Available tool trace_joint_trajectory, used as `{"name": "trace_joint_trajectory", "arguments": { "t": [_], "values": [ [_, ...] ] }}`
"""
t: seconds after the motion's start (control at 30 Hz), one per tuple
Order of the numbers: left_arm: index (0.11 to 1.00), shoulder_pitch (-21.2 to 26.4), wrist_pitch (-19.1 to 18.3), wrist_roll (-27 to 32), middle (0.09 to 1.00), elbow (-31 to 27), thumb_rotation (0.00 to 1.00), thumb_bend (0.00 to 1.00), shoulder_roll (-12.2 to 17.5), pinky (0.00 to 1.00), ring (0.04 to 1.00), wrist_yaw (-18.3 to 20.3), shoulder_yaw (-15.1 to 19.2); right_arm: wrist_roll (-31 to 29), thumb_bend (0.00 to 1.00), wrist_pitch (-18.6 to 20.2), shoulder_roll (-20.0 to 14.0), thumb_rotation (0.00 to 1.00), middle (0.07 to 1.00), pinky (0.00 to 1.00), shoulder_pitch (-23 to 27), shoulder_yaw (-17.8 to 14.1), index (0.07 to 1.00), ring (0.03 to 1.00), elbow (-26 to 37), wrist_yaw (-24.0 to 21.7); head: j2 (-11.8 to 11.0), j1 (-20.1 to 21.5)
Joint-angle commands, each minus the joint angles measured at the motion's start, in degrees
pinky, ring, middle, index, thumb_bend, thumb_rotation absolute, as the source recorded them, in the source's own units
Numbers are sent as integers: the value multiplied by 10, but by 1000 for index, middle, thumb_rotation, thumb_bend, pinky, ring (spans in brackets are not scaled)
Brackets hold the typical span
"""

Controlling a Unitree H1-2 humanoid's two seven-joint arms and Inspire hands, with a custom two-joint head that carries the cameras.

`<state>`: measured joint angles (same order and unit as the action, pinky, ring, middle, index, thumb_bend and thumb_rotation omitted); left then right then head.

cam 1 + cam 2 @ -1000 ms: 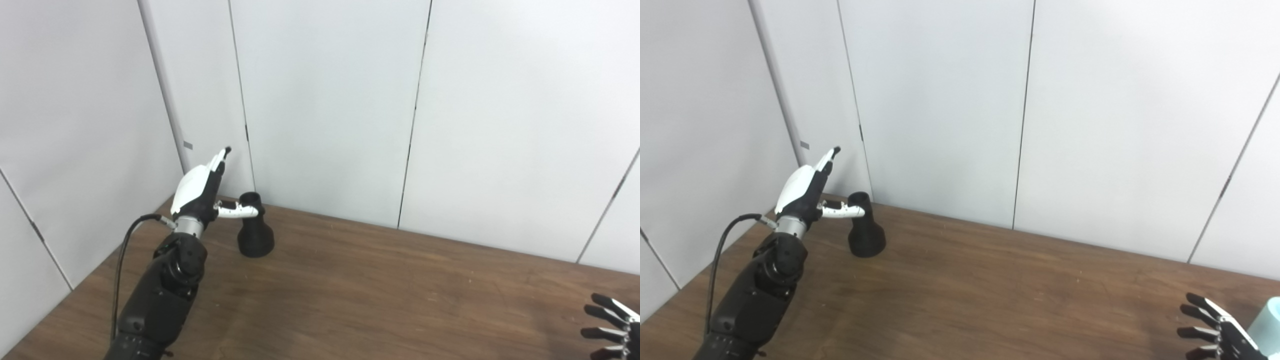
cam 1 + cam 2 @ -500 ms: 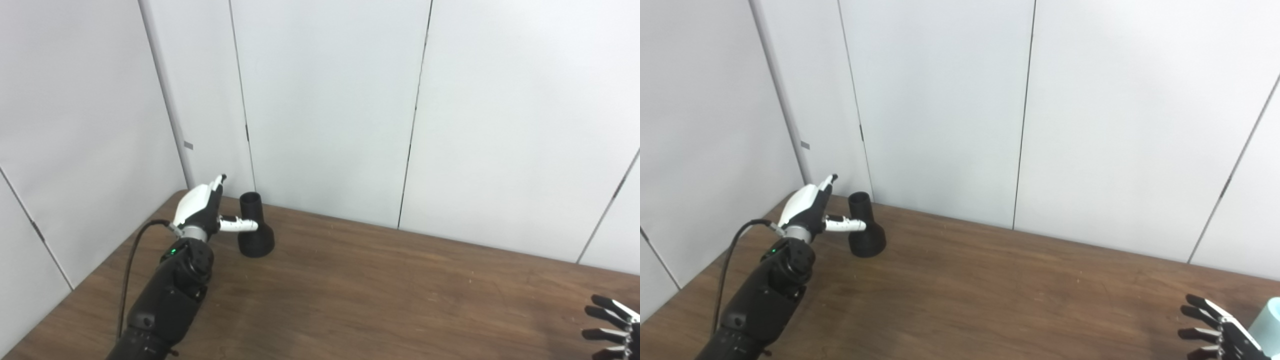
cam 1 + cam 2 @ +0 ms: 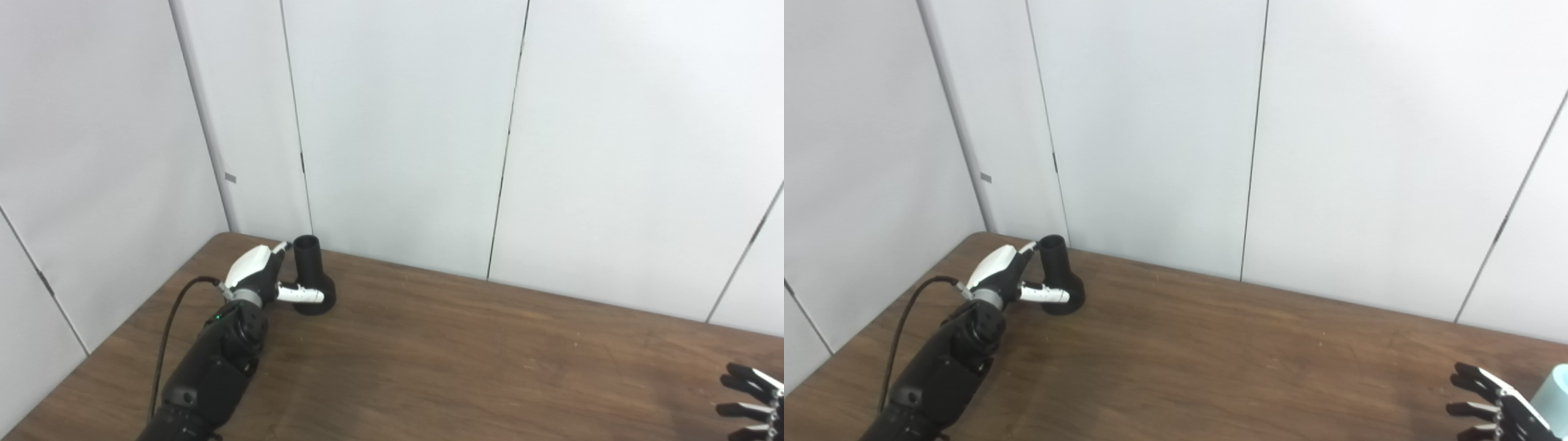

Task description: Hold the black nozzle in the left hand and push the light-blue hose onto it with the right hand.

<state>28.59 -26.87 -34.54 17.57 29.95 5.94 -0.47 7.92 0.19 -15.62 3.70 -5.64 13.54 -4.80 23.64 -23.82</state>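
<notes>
The black nozzle (image 3: 311, 269) stands upright on the wooden table (image 3: 465, 355) at the back left, narrow neck up and wide base down. My left hand (image 3: 260, 278) is open right beside it, on its left, with the fingers by the neck and the thumb across the front of the base. It is not closed on the nozzle. My right hand (image 3: 1497, 410) is open at the bottom right corner, fingers spread. The light-blue hose (image 3: 1554, 392) shows only as an end at the right edge of the right eye view, just right of that hand.
White wall panels (image 3: 398, 122) stand right behind the table and along its left side, close behind the nozzle. A black cable (image 3: 168, 324) runs along my left forearm.
My left hand has come down from above the nozzle's height to table level and moved in against the nozzle's left side. The nozzle and my right hand have hardly moved.
</notes>
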Motion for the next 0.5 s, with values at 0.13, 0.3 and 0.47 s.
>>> {"name": "trace_joint_trajectory", "arguments": {
  "t": [0.13,0.3,0.47],
  "values": [
    [875,20,0,-71,954,2,392,1000,-2,899,947,7,7,-2,603,-9,-10,0,785,490,11,-7,804,654,26,5,2,3],
    [903,23,0,-91,944,19,384,1000,-7,929,938,14,9,-1,588,-8,-10,0,776,490,10,-10,835,651,29,7,5,3],
    [908,28,0,-96,934,32,375,1000,-9,918,922,16,11,-6,563,-3,-6,3,773,525,7,-14,899,661,34,8,9,8]
  ]
}}
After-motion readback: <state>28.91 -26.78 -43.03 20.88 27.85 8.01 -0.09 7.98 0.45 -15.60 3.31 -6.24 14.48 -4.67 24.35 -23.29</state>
